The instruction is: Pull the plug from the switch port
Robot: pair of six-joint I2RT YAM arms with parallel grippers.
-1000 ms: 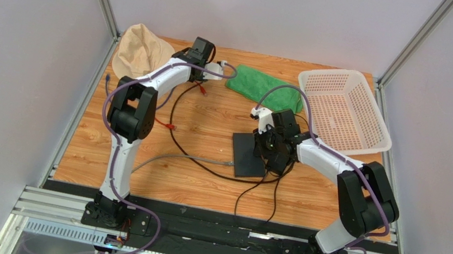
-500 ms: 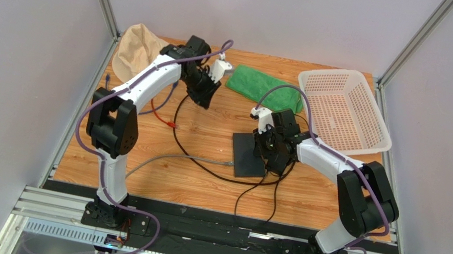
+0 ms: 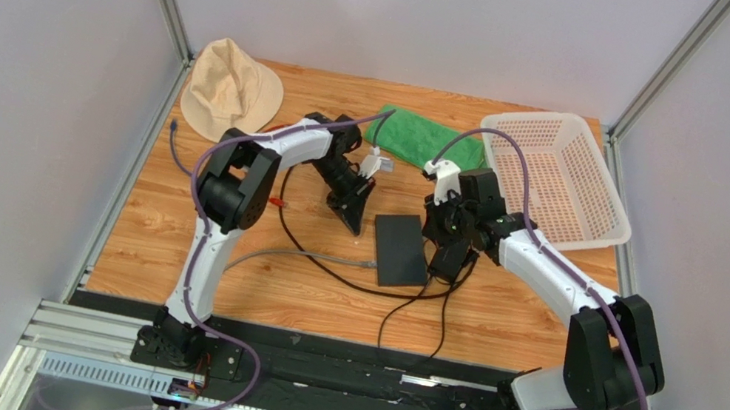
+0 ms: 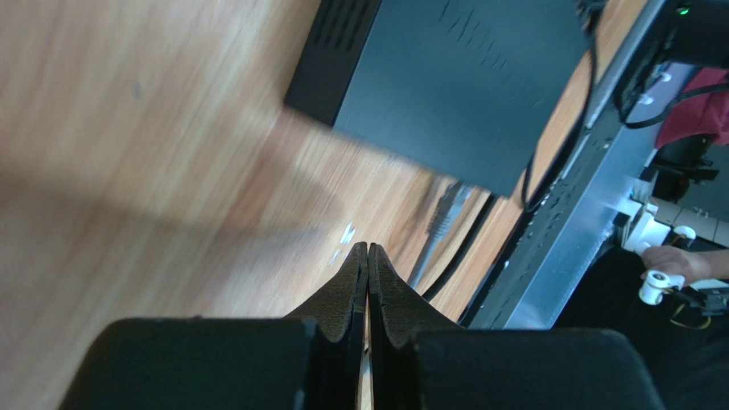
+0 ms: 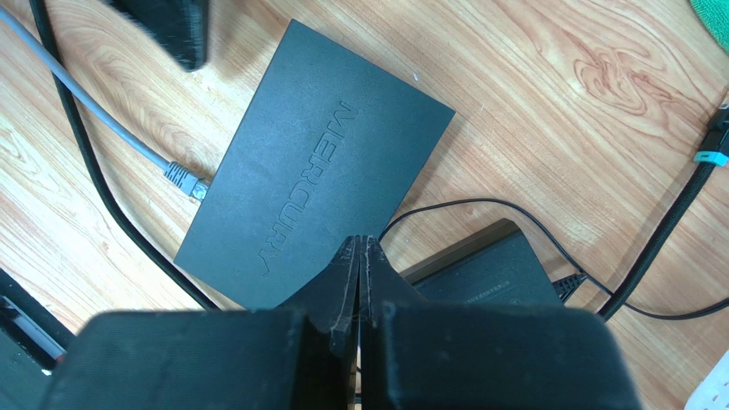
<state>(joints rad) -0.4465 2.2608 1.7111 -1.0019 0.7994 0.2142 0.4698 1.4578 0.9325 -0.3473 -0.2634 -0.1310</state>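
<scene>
Switch point(image 3: 401, 249) lay mid-table, grey plug point(image 5: 186, 181) at its 8 o'clock edge, seating unclear. Left gripper point(image 4: 368, 282) at switch's 10 o'clock, right gripper point(image 5: 359, 273) at 3 o'clock, both clenched, empty. Risk: unpinned switch sliding along if plug got tugged

Beside the switch box point(image 3: 401, 250): left gripper point(image 3: 351, 214) just left, right gripper point(image 3: 438, 250) at its right edge, grey plug point(image 3: 366, 263) by its left edge.
</scene>
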